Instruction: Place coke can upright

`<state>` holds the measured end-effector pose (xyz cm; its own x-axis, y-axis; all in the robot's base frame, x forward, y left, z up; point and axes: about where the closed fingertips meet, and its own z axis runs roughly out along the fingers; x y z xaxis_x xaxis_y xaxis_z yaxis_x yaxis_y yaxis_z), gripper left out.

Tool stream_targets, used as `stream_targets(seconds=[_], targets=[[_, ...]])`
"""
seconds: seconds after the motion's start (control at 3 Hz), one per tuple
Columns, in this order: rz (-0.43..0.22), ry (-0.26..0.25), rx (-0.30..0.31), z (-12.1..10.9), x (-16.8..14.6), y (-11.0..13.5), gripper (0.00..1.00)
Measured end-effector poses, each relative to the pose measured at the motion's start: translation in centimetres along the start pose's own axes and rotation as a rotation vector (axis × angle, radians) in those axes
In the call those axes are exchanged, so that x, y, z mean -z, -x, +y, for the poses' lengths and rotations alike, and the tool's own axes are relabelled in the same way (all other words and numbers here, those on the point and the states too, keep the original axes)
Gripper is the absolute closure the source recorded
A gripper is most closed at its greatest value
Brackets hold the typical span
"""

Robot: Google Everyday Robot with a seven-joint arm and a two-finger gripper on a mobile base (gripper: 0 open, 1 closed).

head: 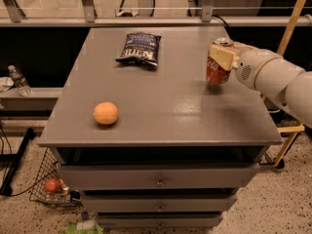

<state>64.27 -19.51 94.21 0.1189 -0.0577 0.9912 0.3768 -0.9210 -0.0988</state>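
Note:
The coke can [216, 73] is red with a silver top and stands upright at the right side of the grey table top [161, 106]. Its base is at or just above the surface; I cannot tell whether it touches. My gripper [222, 56] reaches in from the right on a white arm and is shut on the can's upper part, with one pale finger [221, 56] across its front. The far side of the can is hidden by the gripper.
A dark blue chip bag [139, 48] lies at the back middle of the table. An orange fruit [106, 113] sits near the front left. Drawers [158, 179] are below the top. A wire basket [51, 184] stands on the floor at left.

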Motion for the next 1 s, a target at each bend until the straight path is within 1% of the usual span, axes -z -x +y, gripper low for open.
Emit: stream_targets(seconds=[0.33,0.67,1.0], targets=[[0.066,0.022,-0.003,0.3,0.5,0.6,1.0],[0.122,0.025,0.003,0.0,0.8,1.6,1.0],[0.113,0.019,0.003,-0.2,0.8,2.2,1.0]])
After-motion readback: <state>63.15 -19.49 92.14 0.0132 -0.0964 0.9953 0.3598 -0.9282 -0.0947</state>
